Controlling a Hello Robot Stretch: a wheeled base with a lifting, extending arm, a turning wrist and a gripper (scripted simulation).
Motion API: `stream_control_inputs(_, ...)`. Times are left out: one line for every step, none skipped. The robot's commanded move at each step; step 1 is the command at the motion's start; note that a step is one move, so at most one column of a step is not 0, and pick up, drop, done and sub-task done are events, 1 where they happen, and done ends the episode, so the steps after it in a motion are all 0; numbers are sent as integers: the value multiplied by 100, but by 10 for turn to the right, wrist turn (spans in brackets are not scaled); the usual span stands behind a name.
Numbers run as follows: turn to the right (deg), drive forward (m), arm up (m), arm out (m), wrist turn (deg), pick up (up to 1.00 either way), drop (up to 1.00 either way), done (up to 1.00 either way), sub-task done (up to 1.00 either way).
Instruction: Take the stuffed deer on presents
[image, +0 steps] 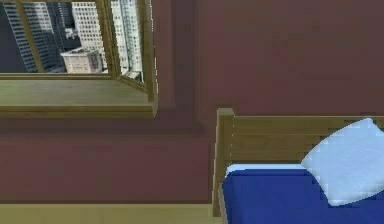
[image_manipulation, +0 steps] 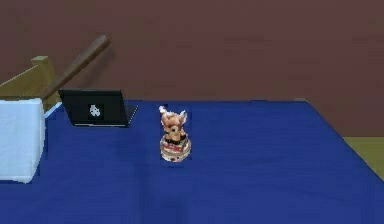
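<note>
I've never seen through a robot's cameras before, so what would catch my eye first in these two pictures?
The little stuffed deer on presents stands out most, upright in the middle of the blue bedspread. Behind it, toward the arm side view's left, sits an open black laptop. In the forward view's upper left, a window looks out on city towers.

The walls are dark. In the forward view the window (image: 65, 38) is the brightest part, full of daylight, and a darker shadow band lies on the wall (image: 290, 60) under its sill (image: 70, 93). In the arm side view the bedcover (image_manipulation: 260, 165) is evenly lit, the pillow (image_manipulation: 18, 135) pale and bright
</note>
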Motion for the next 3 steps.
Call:
stream_control_inputs(0, 0, 18, 0, 0, 0, 0, 0, 0)
stream_control_inputs(0, 0, 0, 50, 0, 0, 0, 0, 0)
stream_control_inputs(0, 0, 0, 0, 450, 0, 0, 0, 0)
